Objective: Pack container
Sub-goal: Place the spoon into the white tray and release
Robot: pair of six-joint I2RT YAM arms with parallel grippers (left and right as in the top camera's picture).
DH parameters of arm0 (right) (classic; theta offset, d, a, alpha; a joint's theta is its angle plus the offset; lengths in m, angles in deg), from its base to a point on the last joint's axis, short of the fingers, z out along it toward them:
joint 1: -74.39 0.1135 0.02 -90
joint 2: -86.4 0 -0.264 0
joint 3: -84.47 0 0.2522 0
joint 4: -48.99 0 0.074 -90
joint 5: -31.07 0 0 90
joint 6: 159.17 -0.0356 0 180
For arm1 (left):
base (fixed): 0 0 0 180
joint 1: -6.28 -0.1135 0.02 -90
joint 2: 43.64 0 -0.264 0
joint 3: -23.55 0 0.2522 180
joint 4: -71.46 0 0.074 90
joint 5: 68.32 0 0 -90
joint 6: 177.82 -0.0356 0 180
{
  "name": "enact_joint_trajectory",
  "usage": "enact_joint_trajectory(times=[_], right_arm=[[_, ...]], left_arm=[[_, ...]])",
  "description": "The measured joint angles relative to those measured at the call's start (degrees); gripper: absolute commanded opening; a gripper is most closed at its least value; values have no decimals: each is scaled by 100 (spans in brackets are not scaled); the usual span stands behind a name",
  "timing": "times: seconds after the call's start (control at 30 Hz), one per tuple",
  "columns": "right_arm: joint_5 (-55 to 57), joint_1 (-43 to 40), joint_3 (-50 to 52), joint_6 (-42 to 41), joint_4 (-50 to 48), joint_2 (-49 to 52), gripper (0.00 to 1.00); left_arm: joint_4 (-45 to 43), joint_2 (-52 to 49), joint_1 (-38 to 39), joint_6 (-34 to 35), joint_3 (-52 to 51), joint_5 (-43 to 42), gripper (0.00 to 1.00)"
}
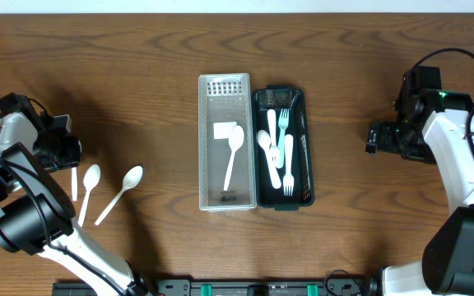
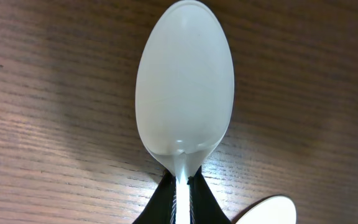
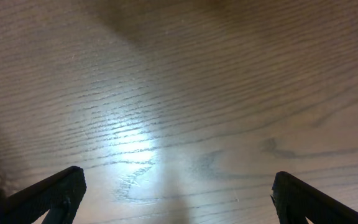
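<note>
Left wrist: left gripper (image 2: 180, 186) pinching spoon (image 2: 185, 81) handle; right gripper (image 3: 179, 190) spread above table (image 3: 179, 93)

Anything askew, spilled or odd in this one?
Nothing looks spilled or damaged. One spoon lies in the clear tray, apart from the cutlery in the dark container. The left gripper pinches a second spoon; two more spoons lie loose on the table.
</note>
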Motion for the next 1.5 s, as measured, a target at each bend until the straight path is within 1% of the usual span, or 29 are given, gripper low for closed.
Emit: enact_joint_trajectory(times=[0.23,0.37,0.53,0.63,0.7,0.83,0.97,1.07,1.2,1.23,1.27,1.3,1.33,1.47,1.5], right_arm=[[50,0,0,0,-9,0,99],[57,0,0,0,-46,0,99],[57,0,0,4,-109,0,99],[57,0,0,7,-164,0,99],[57,0,0,7,-192,0,99],[57,0,0,4,-262,0,99],[52,0,0,4,-282,0,99],[35,0,0,4,-282,0,99],[31,0,0,4,-282,0,99],[31,0,0,4,-282,0,99],[31,0,0,4,-282,0,99],[31,0,0,4,-284,0,99],[31,0,0,4,-284,0,99],[26,0,0,4,-282,0,99],[24,0,0,4,-282,0,99]], left_arm=[[310,155,188,487,151,-28,6],[450,859,643,678,201,-42,6],[601,2144,1620,1036,343,-72,6],[820,2769,2457,1303,393,-107,6],[925,2988,3064,1480,393,-127,6],[970,2986,4179,1773,393,-146,6],[973,2750,5045,1904,391,-151,6],[973,2457,5565,1967,391,-153,6],[973,1961,5980,2092,391,-151,6],[973,1814,6052,2120,391,-151,8],[973,1670,6109,2142,391,-149,24],[973,1502,6166,2153,391,-151,37],[973,1392,6196,2170,389,-149,46],[979,1106,6236,2188,345,-149,55],[1008,1102,6231,2142,339,-146,55]])
